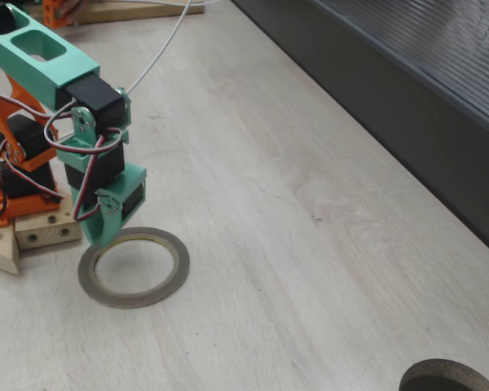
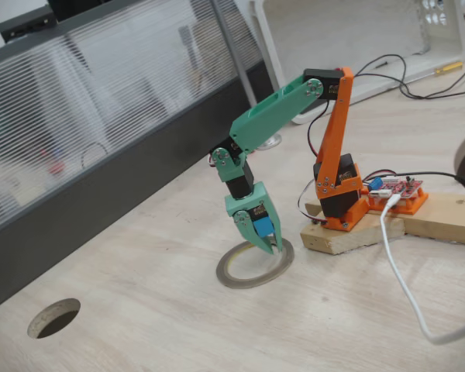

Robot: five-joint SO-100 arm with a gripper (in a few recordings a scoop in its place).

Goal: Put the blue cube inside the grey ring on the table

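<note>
Fixed views, both: green gripper (image 2: 265,242) hangs nose-down over the grey ring (image 2: 255,264), tips at or just above the ring's rim on the arm-base side. Blue cube (image 2: 263,226) pinched btwn the green fingers (image 2: 274,232), claw closed on it, cube off the table (image 2: 155,325) and above the ring's band/opening edge. Can't tell if fingertips touch the ring.

Other fixed view: gripper (image 1: 98,236) seen from behind, its body blocks the cube; tip sits over the ring's far-left rim. Ring lies flat on the pale wood table (image 1: 293,244), yellowish inner edge visible, inside of ring bare wood.

Arm: green upper links, orange base (image 2: 337,182) bolted to a wood block (image 2: 356,231). White cable (image 2: 407,287) trails across table. Round hole (image 2: 54,318) in tabletop well apart from ring. Dark ribbed panel (image 1: 424,90) runs along table's far edge.
</note>
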